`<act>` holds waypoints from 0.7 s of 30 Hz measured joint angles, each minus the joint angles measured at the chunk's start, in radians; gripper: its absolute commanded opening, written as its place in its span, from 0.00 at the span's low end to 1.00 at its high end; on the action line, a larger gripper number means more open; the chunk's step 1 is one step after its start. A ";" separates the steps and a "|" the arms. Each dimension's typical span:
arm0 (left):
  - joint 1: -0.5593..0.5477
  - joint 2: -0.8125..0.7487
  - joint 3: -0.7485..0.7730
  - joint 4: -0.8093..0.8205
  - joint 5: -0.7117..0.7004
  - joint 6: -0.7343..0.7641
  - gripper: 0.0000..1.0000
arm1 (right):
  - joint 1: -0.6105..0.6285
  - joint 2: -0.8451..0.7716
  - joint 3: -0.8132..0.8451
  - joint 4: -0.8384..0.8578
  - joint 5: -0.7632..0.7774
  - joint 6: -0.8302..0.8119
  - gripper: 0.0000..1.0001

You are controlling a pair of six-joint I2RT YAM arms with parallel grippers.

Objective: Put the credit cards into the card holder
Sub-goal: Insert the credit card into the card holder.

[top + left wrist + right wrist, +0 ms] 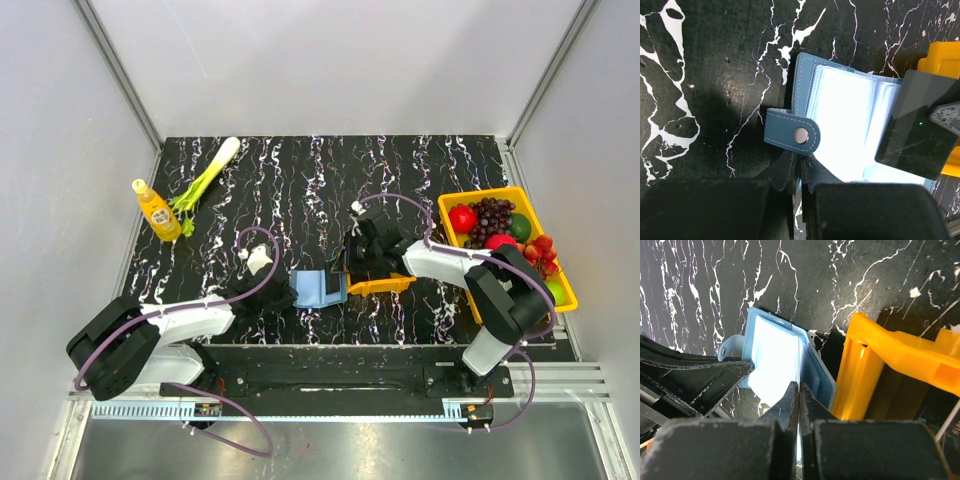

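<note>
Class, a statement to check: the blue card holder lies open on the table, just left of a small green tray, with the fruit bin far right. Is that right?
No. The top external view shows the small tray is orange, not green. The card holder does lie open just left of it, the fruit bin far right.

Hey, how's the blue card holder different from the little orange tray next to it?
The card holder is blue; the tray is orange. The card holder looks soft and stitched, with a snap tab, while the tray looks like rigid plastic. The card holder lies open showing pale sleeves; the tray has raised walls. Both sit side by side on the black table.
</note>
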 measured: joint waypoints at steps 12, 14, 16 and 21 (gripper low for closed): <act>0.000 0.017 0.000 0.013 -0.003 -0.036 0.00 | 0.000 0.056 -0.126 0.270 -0.089 0.134 0.00; 0.000 0.017 0.000 0.013 -0.003 -0.036 0.00 | 0.000 0.067 -0.129 0.296 -0.097 0.146 0.00; 0.000 0.017 0.000 0.013 -0.003 -0.036 0.00 | 0.000 0.077 -0.129 0.314 -0.102 0.157 0.00; 0.000 0.016 -0.001 0.014 -0.003 -0.036 0.11 | 0.000 0.082 -0.133 0.329 -0.104 0.171 0.00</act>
